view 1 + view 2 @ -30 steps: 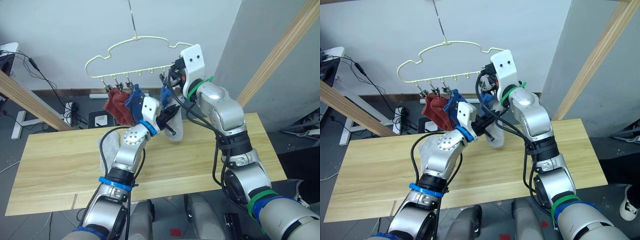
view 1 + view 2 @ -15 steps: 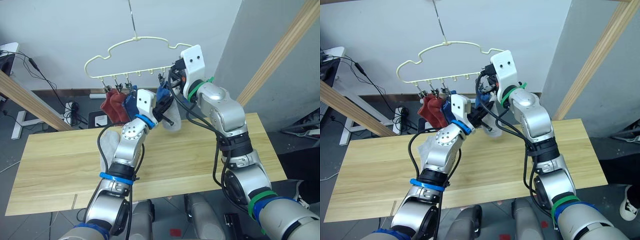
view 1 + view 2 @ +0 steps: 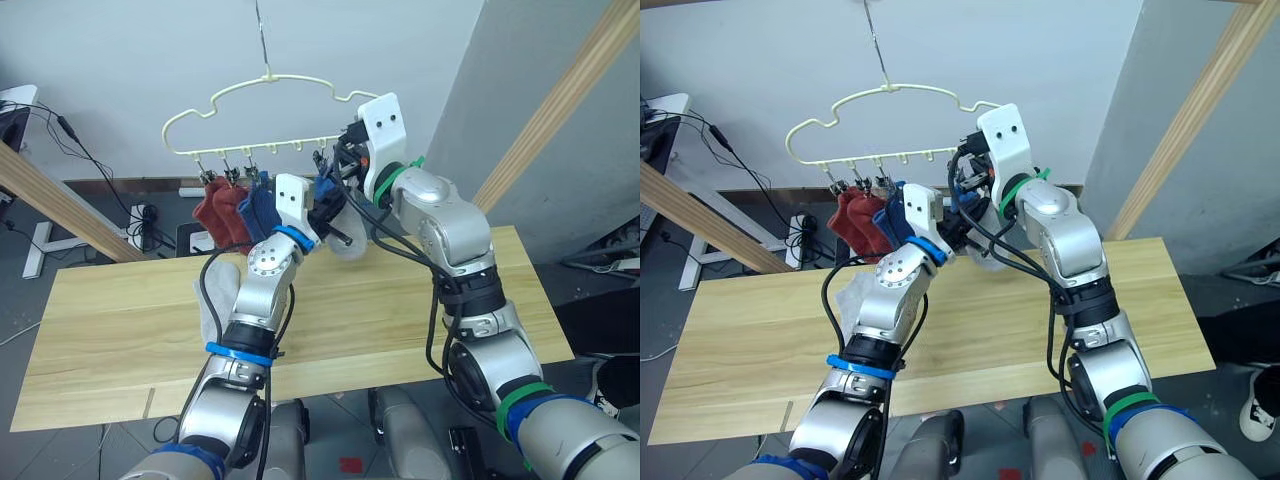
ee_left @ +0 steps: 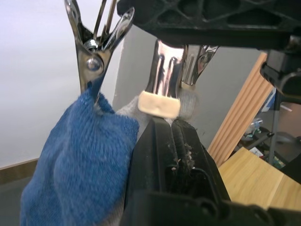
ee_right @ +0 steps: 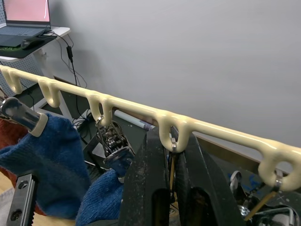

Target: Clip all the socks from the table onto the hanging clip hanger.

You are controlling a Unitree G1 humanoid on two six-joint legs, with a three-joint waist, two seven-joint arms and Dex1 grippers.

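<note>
Grey sock (image 3: 345, 243) lifted to the fifth clip (image 4: 162, 80) on the clip hanger (image 3: 270, 112).
Raised from lower down a moment ago. Pinched in left gripper (image 4: 171, 125), fingers together; right gripper (image 5: 171, 141) squeezing that clip. Four socks hung; another grey sock (image 3: 208, 300) left on table (image 3: 100, 330).

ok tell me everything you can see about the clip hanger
The clip hanger is a pale yellow-green wire frame with a cloud-shaped outline, hanging by a thin metal hook above the far side of the table. Small loops along its straight lower bar carry shiny silver metal clips. Two brick red socks and two blue socks hang from clips. The left gripper holds a light grey sock up at a clip, and the right gripper sits at the bar, squeezing a clip.
</note>
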